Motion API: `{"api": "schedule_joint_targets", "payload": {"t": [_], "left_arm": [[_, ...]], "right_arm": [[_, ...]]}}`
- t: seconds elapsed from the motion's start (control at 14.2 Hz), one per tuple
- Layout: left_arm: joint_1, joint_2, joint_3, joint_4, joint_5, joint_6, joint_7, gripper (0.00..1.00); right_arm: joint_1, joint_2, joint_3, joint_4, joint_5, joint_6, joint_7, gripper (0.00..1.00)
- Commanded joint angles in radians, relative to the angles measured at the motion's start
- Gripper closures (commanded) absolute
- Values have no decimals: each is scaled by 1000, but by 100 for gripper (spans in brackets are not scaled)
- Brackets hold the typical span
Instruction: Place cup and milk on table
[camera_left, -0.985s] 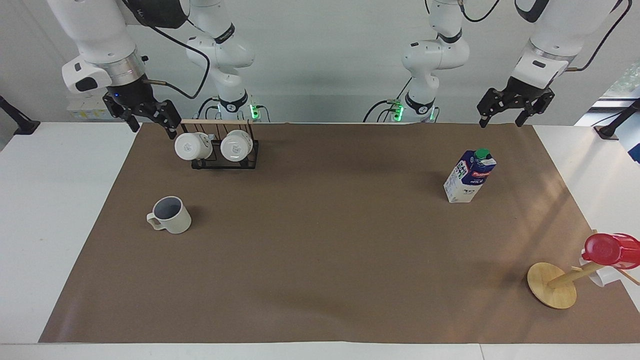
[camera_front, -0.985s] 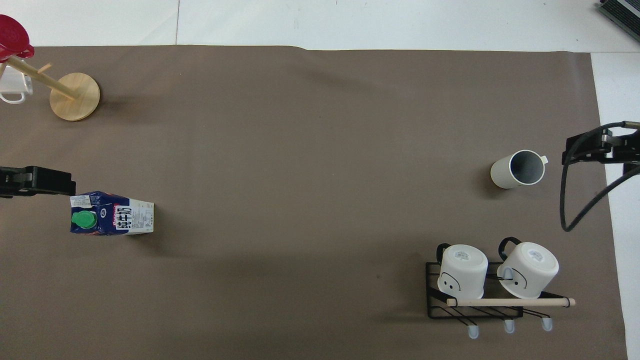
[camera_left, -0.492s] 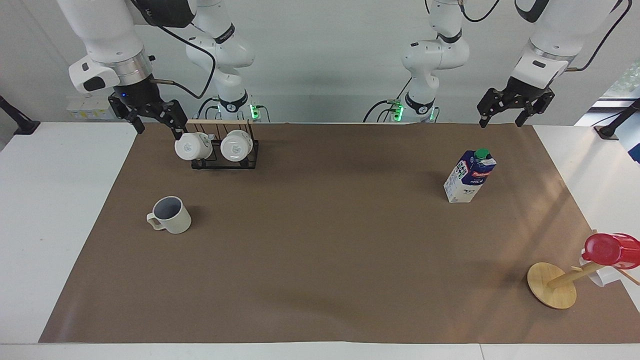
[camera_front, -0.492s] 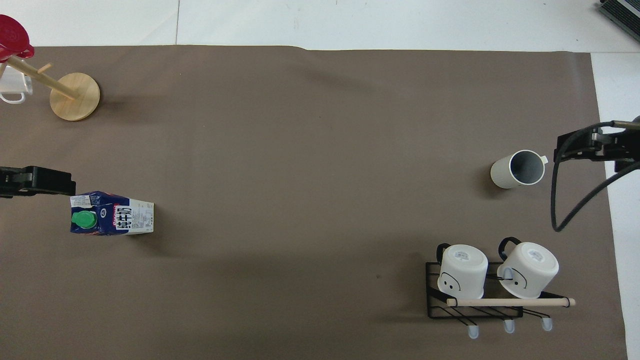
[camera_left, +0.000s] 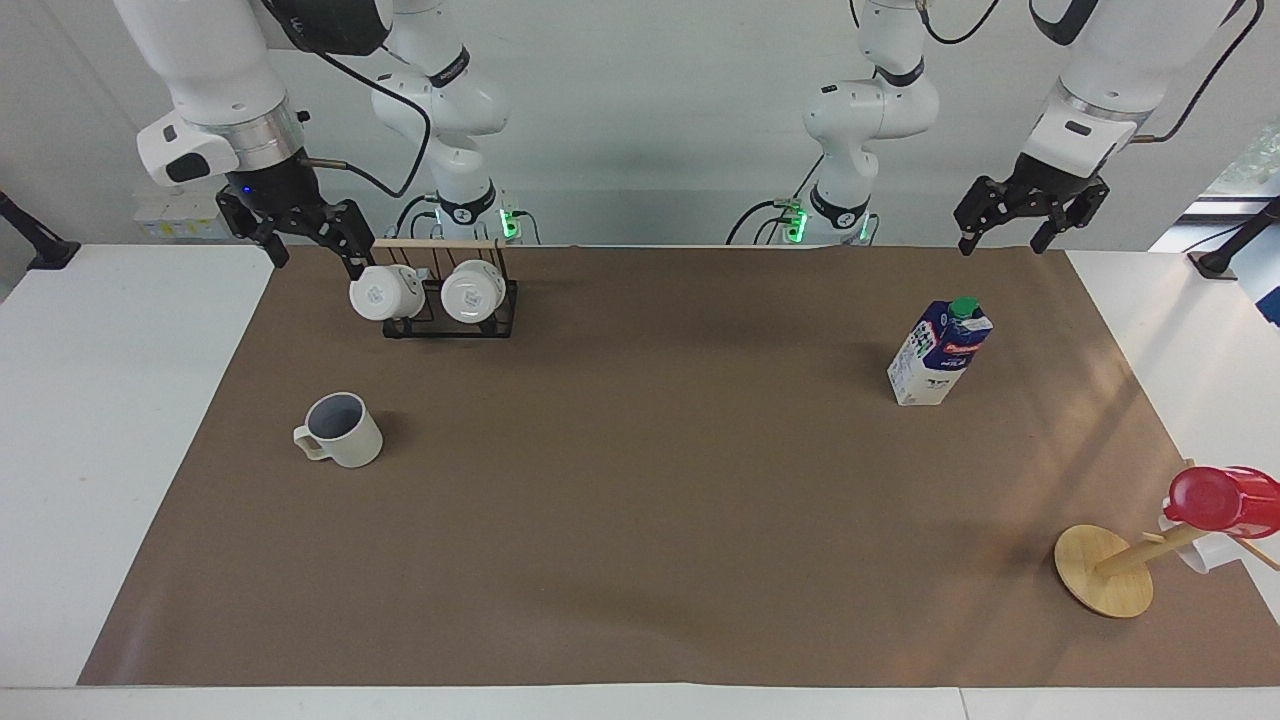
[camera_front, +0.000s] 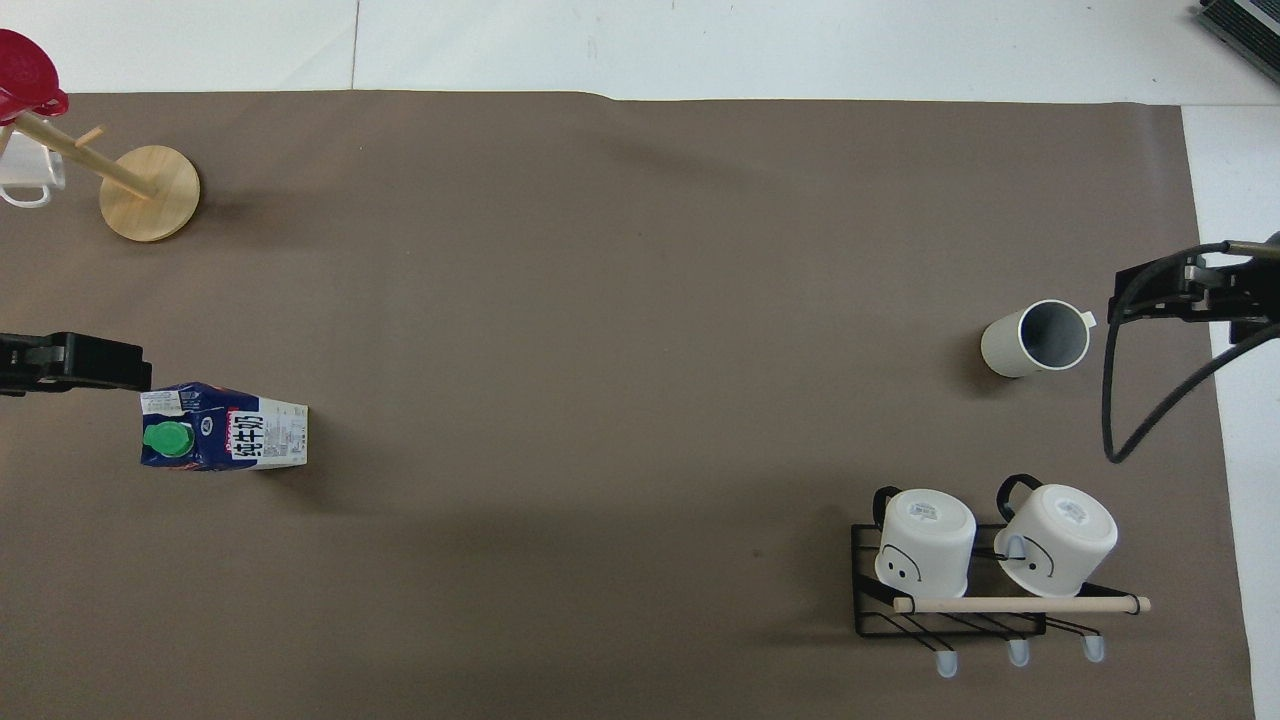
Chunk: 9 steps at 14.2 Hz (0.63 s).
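The cream-white cup (camera_left: 341, 430) stands upright on the brown sheet (camera_left: 640, 520) of the white table (camera_left: 90, 420), toward the right arm's end; it also shows in the overhead view (camera_front: 1036, 338). The blue and white milk (camera_left: 938, 352) stands upright on the sheet toward the left arm's end, green cap up (camera_front: 222, 440). My right gripper (camera_left: 312, 252) hangs open and empty, high over the sheet's edge, apart from the cup. My left gripper (camera_left: 1003, 240) hangs open and empty, high over the sheet at the left arm's end, apart from the milk.
A black wire rack (camera_left: 447, 318) with two white mugs lying on it stands near the robots, well below the right gripper and off to its side. A wooden mug tree (camera_left: 1103, 570) carrying a red cup (camera_left: 1220, 500) stands at the left arm's end, farther from the robots than the milk.
The right gripper shifted a little, then held still. The left arm, the cup and the milk have not moved.
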<state>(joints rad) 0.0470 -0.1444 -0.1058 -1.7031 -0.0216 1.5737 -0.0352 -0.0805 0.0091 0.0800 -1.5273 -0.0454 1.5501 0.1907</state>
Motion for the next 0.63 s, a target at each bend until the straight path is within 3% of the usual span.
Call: {"api": "schedule_joint_targets", "payload": {"t": [0.0, 0.56], "left_arm": [[7, -1, -3, 17, -1, -23, -6, 0], [7, -1, -3, 17, -1, -23, -6, 0]], "right_arm": [[-8, -9, 0, -11, 22, 13, -19, 0], [-19, -9, -2, -11, 22, 11, -19, 0]]}}
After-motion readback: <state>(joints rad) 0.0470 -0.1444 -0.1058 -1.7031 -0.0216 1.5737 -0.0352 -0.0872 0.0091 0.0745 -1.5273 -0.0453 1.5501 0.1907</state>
